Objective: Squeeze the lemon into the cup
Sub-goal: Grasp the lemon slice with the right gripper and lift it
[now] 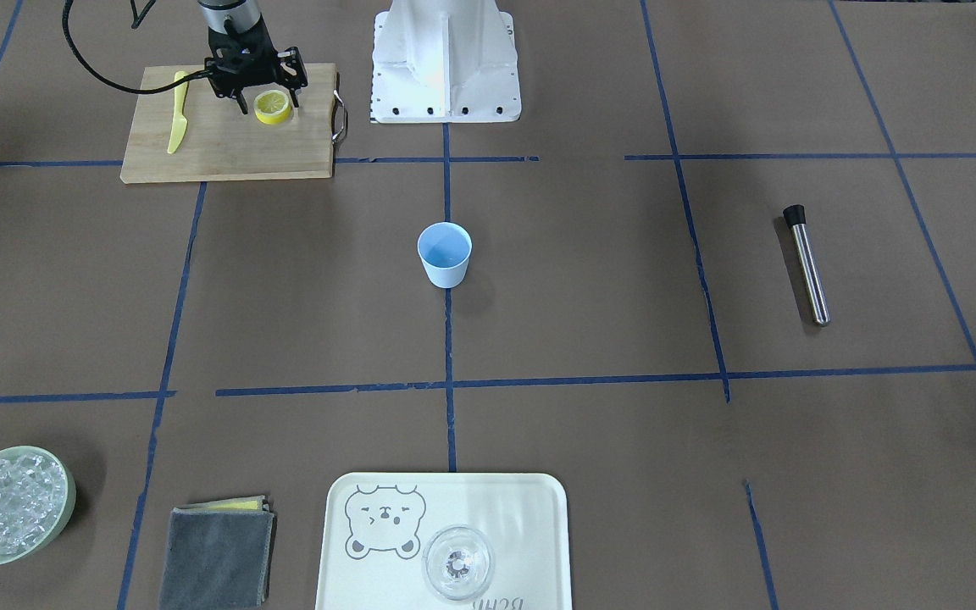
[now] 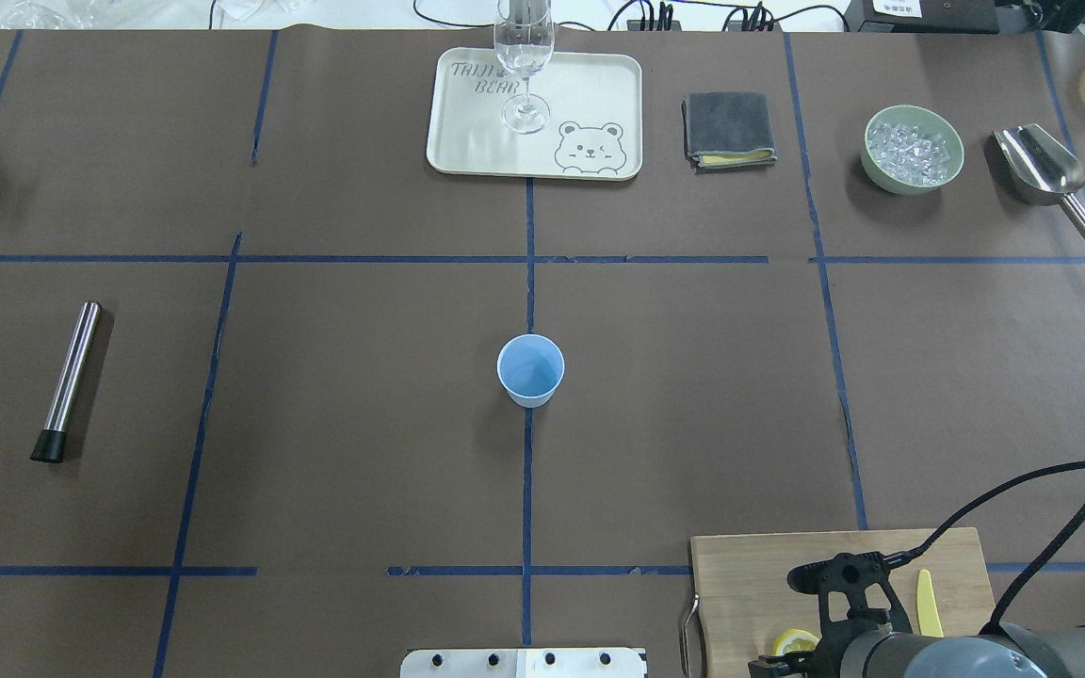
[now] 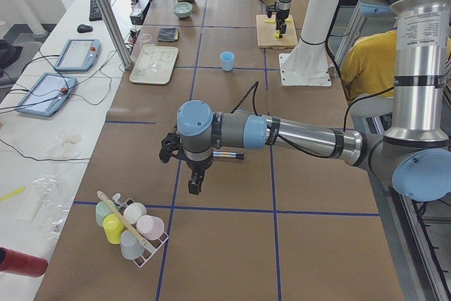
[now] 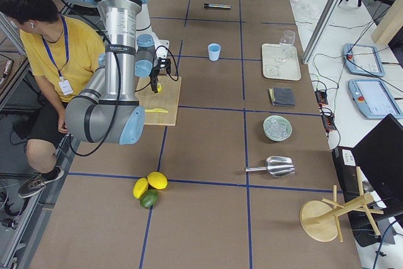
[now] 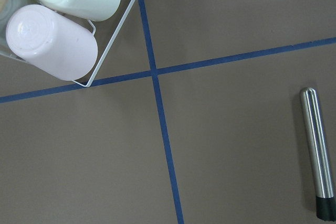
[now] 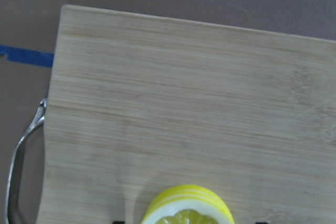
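A broad worktop (image 2: 364,452) covered in brown paper fills the scene, divided into large rectangles by blue tape lines (image 2: 527,490). Along the left of the side view, a white bench (image 3: 32,174) runs behind a slanting metal post (image 3: 106,12), under even indoor light.

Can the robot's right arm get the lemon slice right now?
Probably yes: its open end effector straddles the lemon slice on the cutting board, with nothing blocking it.

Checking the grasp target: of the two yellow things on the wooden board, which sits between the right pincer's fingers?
The thin round yellow lemon slice, straddled by the open right pincer; the long yellow plastic knife lies apart, outside it.
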Controlling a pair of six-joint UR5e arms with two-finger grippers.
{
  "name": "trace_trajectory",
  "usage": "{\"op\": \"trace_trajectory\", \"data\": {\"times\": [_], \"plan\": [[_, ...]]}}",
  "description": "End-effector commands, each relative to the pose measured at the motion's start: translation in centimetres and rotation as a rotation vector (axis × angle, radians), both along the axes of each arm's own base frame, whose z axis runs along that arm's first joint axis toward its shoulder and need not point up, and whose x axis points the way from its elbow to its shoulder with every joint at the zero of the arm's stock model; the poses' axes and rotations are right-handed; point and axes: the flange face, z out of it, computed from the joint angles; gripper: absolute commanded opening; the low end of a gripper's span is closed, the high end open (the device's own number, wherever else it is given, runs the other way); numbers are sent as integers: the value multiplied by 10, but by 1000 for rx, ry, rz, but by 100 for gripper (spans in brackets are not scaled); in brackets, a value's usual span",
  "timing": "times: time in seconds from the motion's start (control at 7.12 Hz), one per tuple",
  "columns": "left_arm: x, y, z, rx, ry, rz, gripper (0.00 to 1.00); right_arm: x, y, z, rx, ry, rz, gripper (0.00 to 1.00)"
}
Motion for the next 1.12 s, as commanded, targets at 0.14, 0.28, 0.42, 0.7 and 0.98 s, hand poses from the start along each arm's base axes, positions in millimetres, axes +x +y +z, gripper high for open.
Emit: {"op": "trace_trajectory", "data": {"times": [0.14, 0.28, 0.42, 0.7, 0.98], "plan": [[0, 0, 3, -6, 0, 0, 100, 1, -1, -4, 0, -8, 4, 42], [0, 1, 4, -8, 0, 0, 100, 2, -2, -4, 0, -10, 6, 36], [0, 1, 4, -8, 0, 0, 100, 2, -2, -7, 0, -14, 6, 36], [0, 1, 6, -12, 0, 0, 100, 13, -4, -16, -4, -31, 7, 37], [0, 1, 5, -9, 0, 0, 100, 28, -9, -29, -11, -55, 14, 38]]}}
